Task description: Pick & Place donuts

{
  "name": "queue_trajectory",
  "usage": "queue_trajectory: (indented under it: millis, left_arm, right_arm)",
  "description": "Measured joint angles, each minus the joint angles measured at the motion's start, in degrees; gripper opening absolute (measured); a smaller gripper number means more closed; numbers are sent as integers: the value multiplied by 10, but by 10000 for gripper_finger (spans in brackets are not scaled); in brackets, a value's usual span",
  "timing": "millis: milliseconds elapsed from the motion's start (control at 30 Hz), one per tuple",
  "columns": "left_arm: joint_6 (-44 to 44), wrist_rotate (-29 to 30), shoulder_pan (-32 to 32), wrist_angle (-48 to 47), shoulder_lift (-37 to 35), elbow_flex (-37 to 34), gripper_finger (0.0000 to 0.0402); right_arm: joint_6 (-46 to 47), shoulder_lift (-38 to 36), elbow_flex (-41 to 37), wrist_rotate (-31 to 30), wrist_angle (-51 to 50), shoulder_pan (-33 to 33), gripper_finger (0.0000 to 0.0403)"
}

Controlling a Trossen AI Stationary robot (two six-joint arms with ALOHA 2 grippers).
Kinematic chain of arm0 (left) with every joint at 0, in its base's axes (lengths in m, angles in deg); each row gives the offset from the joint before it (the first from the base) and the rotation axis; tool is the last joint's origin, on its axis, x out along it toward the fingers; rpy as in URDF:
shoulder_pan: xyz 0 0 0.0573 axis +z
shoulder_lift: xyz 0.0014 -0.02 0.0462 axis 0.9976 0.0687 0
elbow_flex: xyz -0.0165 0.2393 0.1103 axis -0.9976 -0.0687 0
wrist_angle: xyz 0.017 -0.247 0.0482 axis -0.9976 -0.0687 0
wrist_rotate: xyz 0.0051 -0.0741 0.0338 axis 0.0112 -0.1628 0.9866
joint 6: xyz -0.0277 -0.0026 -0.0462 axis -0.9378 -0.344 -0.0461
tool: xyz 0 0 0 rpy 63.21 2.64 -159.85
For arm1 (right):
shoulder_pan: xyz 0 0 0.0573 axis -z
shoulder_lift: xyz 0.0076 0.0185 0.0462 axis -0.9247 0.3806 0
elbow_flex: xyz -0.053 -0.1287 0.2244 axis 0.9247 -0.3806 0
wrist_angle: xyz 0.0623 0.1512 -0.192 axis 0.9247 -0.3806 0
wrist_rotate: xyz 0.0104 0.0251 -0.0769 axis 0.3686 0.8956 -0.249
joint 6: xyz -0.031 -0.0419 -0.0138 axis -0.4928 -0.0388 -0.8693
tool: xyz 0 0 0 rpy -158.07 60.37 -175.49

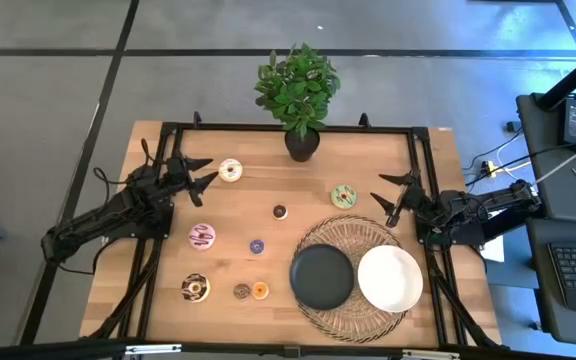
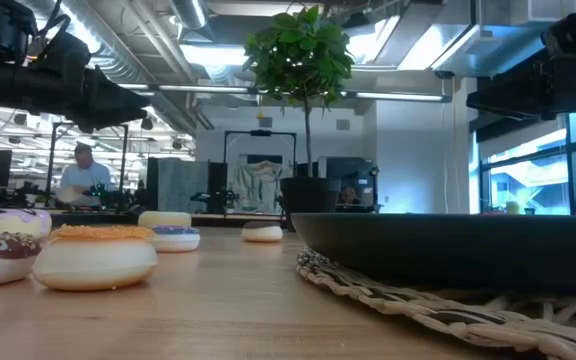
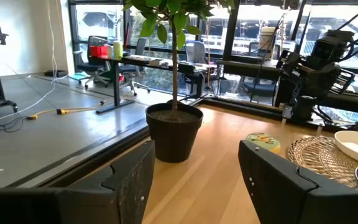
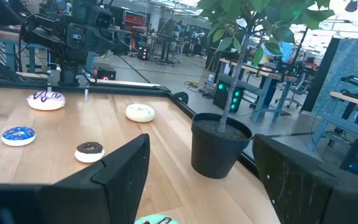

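I have both arms parked high at the sides of the surface (image 1: 368, 160), nothing picked yet. My left gripper (image 1: 204, 174) sits at about 10 o'clock with fingers spread wide and empty; my right gripper (image 1: 390, 196) waits at 3 o'clock, also wide and empty.

All eight donuts lie loose on the wood. The white donut (image 1: 230, 170) is just beside the left fingers, so I judge it the natural first pick. The green donut (image 1: 343, 196) lies near the right gripper at 2 o'clock. The pink donut (image 1: 202, 236), the chocolate donut (image 1: 195, 288) and the minis spread toward 7 o'clock.

To do this well, I would centre over the white ring, drop straight down, pinch across its rim, then carry it to the black plate (image 1: 321, 276) on the woven mat (image 1: 358, 232), clear of the potted plant (image 1: 299, 95).
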Motion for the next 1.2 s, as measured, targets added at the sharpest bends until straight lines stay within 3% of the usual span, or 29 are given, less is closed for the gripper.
queue_trajectory:
  millis: [1067, 1200]
  left_arm:
    - [0, 0, 0, 0, 0, 0, 228]
    - [0, 0, 0, 0, 0, 0, 228]
  right_arm:
    - [0, 0, 0, 0, 0, 0, 284]
    - [32, 0, 0, 10, 0, 0, 284]
